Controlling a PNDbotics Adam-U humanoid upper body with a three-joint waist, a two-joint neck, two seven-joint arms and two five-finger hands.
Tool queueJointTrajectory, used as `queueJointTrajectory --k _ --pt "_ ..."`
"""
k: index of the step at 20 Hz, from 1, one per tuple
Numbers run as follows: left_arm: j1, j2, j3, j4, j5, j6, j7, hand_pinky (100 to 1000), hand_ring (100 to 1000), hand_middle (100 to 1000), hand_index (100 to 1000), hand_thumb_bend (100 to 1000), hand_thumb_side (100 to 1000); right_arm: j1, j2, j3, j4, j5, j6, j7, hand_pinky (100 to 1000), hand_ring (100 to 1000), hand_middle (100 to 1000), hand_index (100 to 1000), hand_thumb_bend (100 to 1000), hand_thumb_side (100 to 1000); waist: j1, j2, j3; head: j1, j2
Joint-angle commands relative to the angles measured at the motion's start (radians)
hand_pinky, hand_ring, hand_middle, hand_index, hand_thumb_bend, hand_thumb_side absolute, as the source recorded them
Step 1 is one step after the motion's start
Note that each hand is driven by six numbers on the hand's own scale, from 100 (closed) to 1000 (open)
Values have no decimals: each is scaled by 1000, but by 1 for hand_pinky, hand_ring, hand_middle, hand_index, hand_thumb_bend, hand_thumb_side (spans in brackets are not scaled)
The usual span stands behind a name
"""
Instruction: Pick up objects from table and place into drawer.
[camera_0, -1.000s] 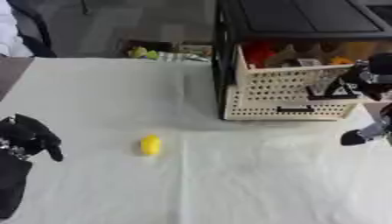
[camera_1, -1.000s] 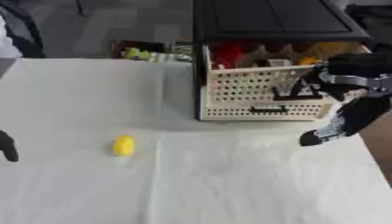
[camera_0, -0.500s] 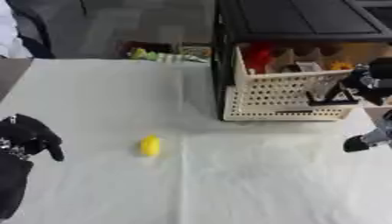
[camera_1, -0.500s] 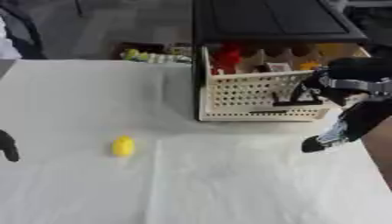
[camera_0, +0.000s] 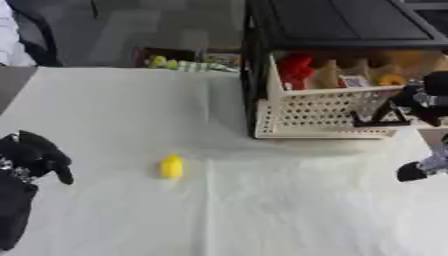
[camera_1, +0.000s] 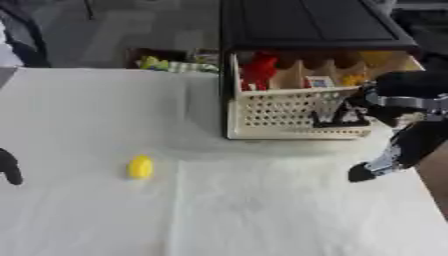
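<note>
the drawer (camera_1: 297, 117) is a pale perforated basket pulled forward out of a black cabinet (camera_0: 341, 25) that stands at the far right of the tabletop (camera_0: 262, 210). it is still being pulled open by the right hand at its handle. it already holds a red thing (camera_1: 260, 70), a yellow-orange thing (camera_0: 391, 80) and a small labelled item (camera_1: 319, 82); none of these can be identified further.

the one loose task thing is a small yellow object (camera_0: 171, 166). it lies on the white cloth, left of the tabletop's centre, well apart from the drawer and from both hands. nothing touches it.

the right hand (camera_1: 385, 162) hangs over the right edge of the tabletop, just in front of the drawer's front right corner. its fingers reach left, one hooked at the drawer's black handle; whether the others are straight or curled cannot be told, since the hand shows only as a dark and pale shape. the black forearm above it crosses the drawer's right end and hides that corner.

the left hand (camera_0: 37, 157) rests near the left edge of the tabletop, toward the near corner. its fingers are curled inward and empty. in the right eye view only a dark fingertip of it shows at the picture's edge.

the left hand is the nearer to the yellow object, so it is probably the one suited to the pick; the carry would then cross the tabletop to the drawer.

a box of green and yellow items (camera_0: 179, 59) sits beyond the far edge; its contents are unclear.
</note>
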Motion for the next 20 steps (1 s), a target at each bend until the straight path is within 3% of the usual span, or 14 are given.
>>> queueJointTrajectory --k 1,20 --pt "-3 10 0 -15 -4 1 0 413 554 558 592 100 886 9 -24 7 -35 -29 -3 10 100 301 100 597 693 729 1 -16 1 1 -2" --pt "-4 11 1 -15 -3 7 2 414 556 559 589 100 890 51 -30 -15 -89 -61 8 27 100 298 100 559 694 732 0 -17 -3 2 -1"
